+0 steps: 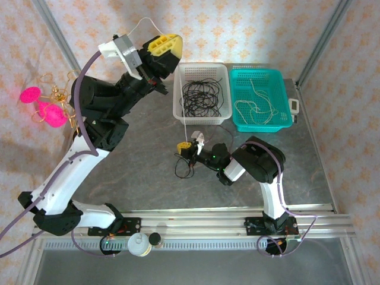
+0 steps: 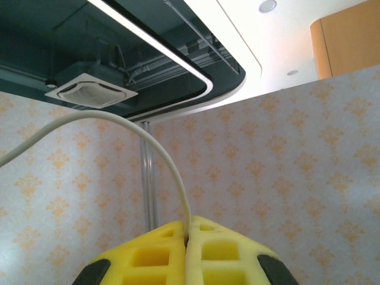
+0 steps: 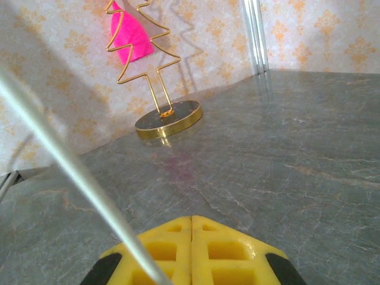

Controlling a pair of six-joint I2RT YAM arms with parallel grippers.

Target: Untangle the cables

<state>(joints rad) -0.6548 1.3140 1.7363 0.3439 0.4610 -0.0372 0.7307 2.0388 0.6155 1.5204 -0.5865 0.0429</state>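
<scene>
Two sets of yellow pads, both closed up. The left gripper (image 1: 166,44) is raised high, and on its wrist view (image 2: 189,233) the fingers (image 2: 148,255) are pressed flat together with the white cable (image 2: 119,122) coming straight out of the seam between them. That cable is pinched right at the tips, arching up and away to the left of the pads.

From above, the white cable (image 1: 183,101) loops over the top of the left fingers, and another length of it drops in a taut, straight line down to the right gripper (image 1: 185,146), which sits low over the table.

On the right wrist view the gripper (image 3: 191,221) is clenched too, its pads (image 3: 225,246) meeting with no gap. The white cable (image 3: 65,157) cuts diagonally across, blurred and close to the lens, passing over the left-hand pad rather than out of the seam. Whether the tips have it clamped I cannot tell.

Just beside the right fingers, on the near side, a black cable (image 1: 181,169) lies in a loose loop on the table. Beyond the fingertips, more black cables (image 1: 200,96) sit in the white basket (image 1: 202,120), and white cables (image 1: 255,107) lie in the teal basket (image 1: 261,127) next to it.
</scene>
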